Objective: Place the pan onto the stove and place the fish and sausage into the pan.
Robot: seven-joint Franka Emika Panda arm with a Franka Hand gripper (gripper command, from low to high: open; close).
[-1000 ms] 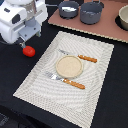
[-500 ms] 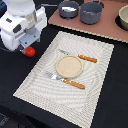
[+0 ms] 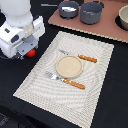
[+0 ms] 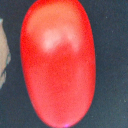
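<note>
The red-orange sausage (image 3: 31, 52) lies on the dark table by the placemat's edge, at the exterior view's left. It fills the wrist view (image 4: 57, 62), seen from close above. My gripper (image 3: 26, 49) is right over it, under the white hand; its fingers are hidden, so open or shut does not show. The blue-grey pan (image 3: 68, 8) stands on the pinkish stove (image 3: 102, 27) at the back, its thin handle pointing to the exterior view's left. Something pale shows inside the pan, too small to tell. No fish shows clearly.
A larger grey pot (image 3: 91, 12) stands beside the pan on the stove, and a bowl (image 3: 123, 19) at the far right. The striped placemat (image 3: 55, 92) bears a tan plate (image 3: 69, 66), a fork (image 3: 64, 81) and a knife (image 3: 82, 57).
The arm has come down a little over the sausage and covers more of it. Nothing else has moved.
</note>
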